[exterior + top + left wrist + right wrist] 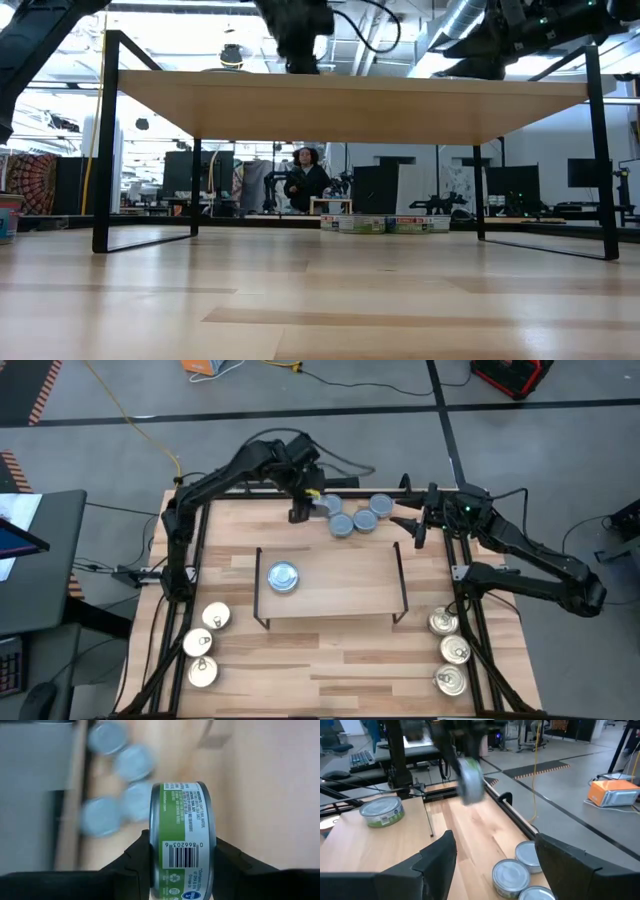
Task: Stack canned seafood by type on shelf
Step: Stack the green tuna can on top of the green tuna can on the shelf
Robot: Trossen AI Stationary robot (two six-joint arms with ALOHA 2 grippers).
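My left gripper is near the table's far edge and is shut on a blue-grey-lidded tin with a green label. In the right wrist view that tin shows lifted. Several more blue-grey tins sit flat on the table by the far edge, right of my left gripper. Another blue-grey tin sits flat on the left part of the shelf. My right gripper is open and hovers just right of the far tins, touching nothing. My left gripper pinches the tin between its two fingers, one on each flat face, by the lid's rim and the bottom's rim. The fingers come from above, pointing down. The tin stands on edge with its label wall toward the wrist camera, lifted clear of the table.
Three silver-gold pull-tab tins lie on the table by its near left corner and three more by its near right corner. The shelf top stands on thin black legs mid-table. A person sits far behind the table.
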